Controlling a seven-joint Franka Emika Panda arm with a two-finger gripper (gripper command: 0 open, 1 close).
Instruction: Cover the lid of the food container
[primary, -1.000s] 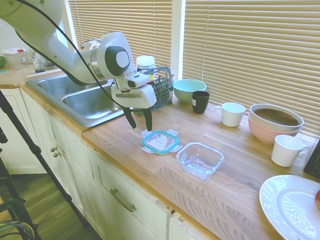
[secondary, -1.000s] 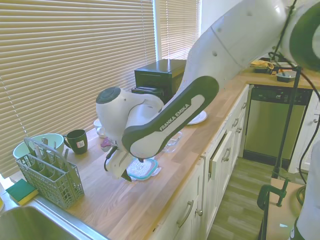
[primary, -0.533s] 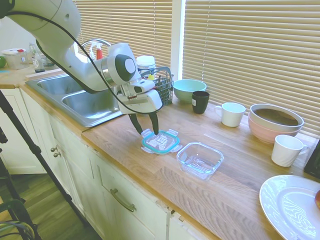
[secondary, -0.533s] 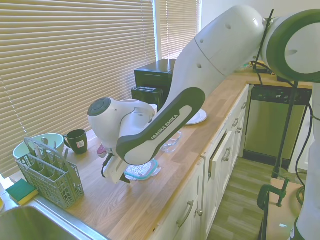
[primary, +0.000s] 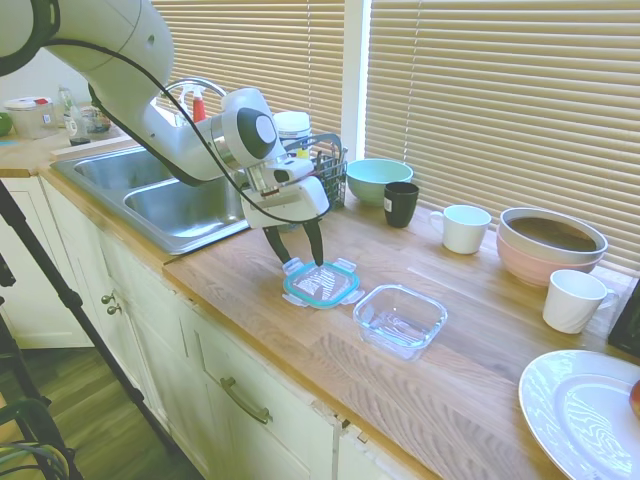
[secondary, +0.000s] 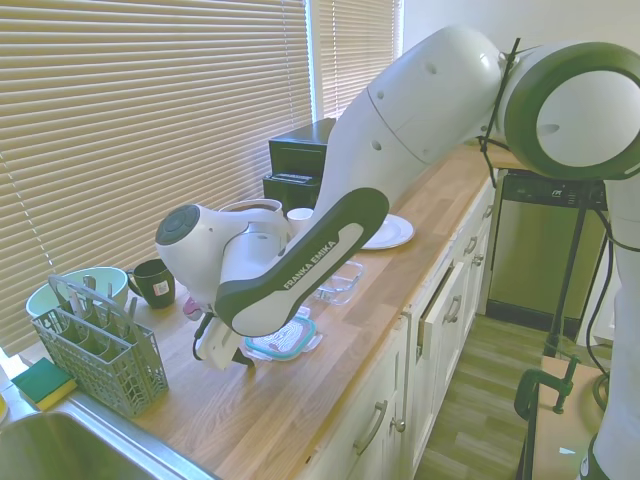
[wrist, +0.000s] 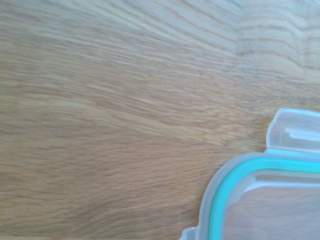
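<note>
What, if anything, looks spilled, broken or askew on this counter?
Nothing stands out. The lid lies flat on the counter beside the empty food container, apart from it, with the open gripper at its edge. Cups and bowls stand upright.

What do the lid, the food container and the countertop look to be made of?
Lid: clear plastic by the look, with a teal rim band and see-through snap tabs. Food container: colourless, probably glass; thick glossy walls with bright reflections. Countertop: wood, likely butcher block; grain and joined strips show, with a low sheen.
</note>
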